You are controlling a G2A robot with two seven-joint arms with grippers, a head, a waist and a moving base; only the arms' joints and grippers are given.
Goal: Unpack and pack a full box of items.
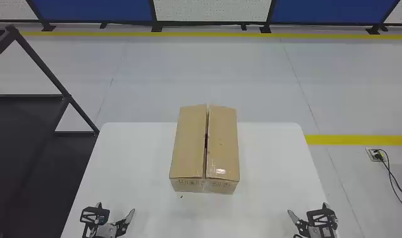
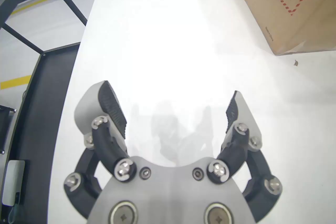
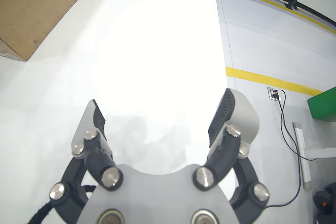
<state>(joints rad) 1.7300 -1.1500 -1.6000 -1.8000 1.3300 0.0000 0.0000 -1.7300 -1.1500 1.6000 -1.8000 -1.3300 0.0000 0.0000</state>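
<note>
Where the white table (image 1: pixel 132 175) spreads under both arms, the cardboard box (image 1: pixel 205 149) stands at its middle, reaching back to the far edge. Its top flaps are folded shut and meet in a seam that runs along its length. The left gripper (image 2: pixel 170 88) hangs over the near left corner of the table, jaws spread wide with nothing between them. The right gripper (image 3: pixel 160 96) hangs over the near right corner in the same way (each well apart from the box). A small dark speck (image 2: pixel 296 62) lies on the tabletop just beside the box's near left corner.
</note>
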